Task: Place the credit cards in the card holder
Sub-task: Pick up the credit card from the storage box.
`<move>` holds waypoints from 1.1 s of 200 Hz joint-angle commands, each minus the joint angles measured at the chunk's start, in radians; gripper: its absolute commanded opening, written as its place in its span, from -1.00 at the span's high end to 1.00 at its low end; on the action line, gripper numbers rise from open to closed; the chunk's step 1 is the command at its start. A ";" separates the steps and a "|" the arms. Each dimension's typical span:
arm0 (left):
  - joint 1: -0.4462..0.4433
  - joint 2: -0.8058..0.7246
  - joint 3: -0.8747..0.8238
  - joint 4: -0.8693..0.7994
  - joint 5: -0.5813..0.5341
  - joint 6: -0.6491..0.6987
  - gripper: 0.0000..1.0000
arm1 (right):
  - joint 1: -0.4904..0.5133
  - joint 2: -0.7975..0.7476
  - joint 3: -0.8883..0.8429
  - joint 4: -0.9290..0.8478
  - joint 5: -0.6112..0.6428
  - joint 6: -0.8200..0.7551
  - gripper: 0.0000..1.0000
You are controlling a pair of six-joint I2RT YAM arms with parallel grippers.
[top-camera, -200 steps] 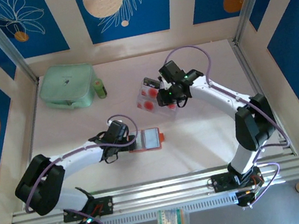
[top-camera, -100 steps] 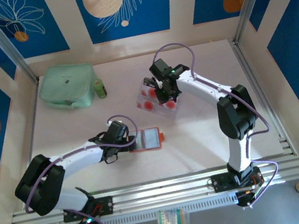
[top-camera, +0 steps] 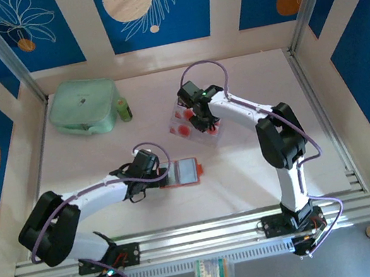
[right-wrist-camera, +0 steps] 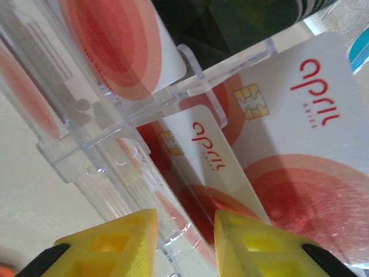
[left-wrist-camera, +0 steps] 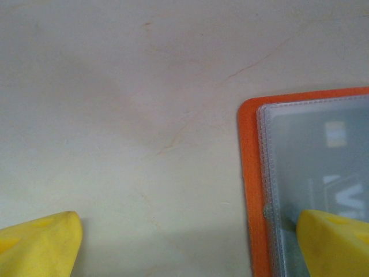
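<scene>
Reaching over the pale cream table (top-camera: 247, 163), my right gripper (top-camera: 199, 114) (right-wrist-camera: 184, 231) hangs above the clear plastic rack (top-camera: 207, 134) (right-wrist-camera: 115, 156) that holds the credit cards (top-camera: 184, 126) (right-wrist-camera: 300, 115). Its yellow fingers (right-wrist-camera: 115, 242) stand a little apart with nothing pinched between them. The cards lean at angles in the rack's slots, and their red round marks and small chips are plain in the wrist view.

My left gripper (top-camera: 159, 174) (left-wrist-camera: 187, 245) lies low on the table with its jaws spread wide. One yellow fingertip (left-wrist-camera: 334, 242) rests on the clear sleeve (left-wrist-camera: 311, 150) of the card holder (top-camera: 185, 172) (left-wrist-camera: 248, 173). The holder lies open and flat near the table's middle, at about 7 o'clock from the rack and only a short gap from it.

The tabletop shows faint hairline scratches in the left wrist view. A mint-green pouch (top-camera: 83, 107) sits in the 10 o'clock corner with a small green bottle (top-camera: 123, 109) just beside it. Blue wall panels (top-camera: 151, 4) with white leaf drawings and orange circles close in the far and side edges. Metal rails (top-camera: 202, 236) run along the 6 o'clock edge.
</scene>
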 commanded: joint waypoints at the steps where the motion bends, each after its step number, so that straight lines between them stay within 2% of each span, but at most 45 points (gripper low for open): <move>1: 0.008 -0.025 -0.008 0.007 -0.003 -0.017 -0.90 | 0.010 0.019 0.025 -0.010 0.033 -0.025 0.39; 62: 0.009 -0.026 -0.008 0.006 -0.003 -0.017 -0.90 | 0.018 0.026 0.014 -0.003 0.004 -0.037 0.53; 99: 0.008 -0.029 -0.006 0.005 -0.005 -0.016 -0.90 | 0.018 0.015 -0.001 0.010 -0.003 -0.057 0.74; 180: 0.008 -0.045 -0.003 -0.008 -0.005 -0.009 -0.90 | 0.030 -0.087 -0.013 0.041 -0.046 -0.157 1.00; 220: 0.008 -0.065 0.018 -0.031 0.000 -0.002 -0.90 | 0.061 -0.124 0.034 0.023 -0.025 -0.170 1.00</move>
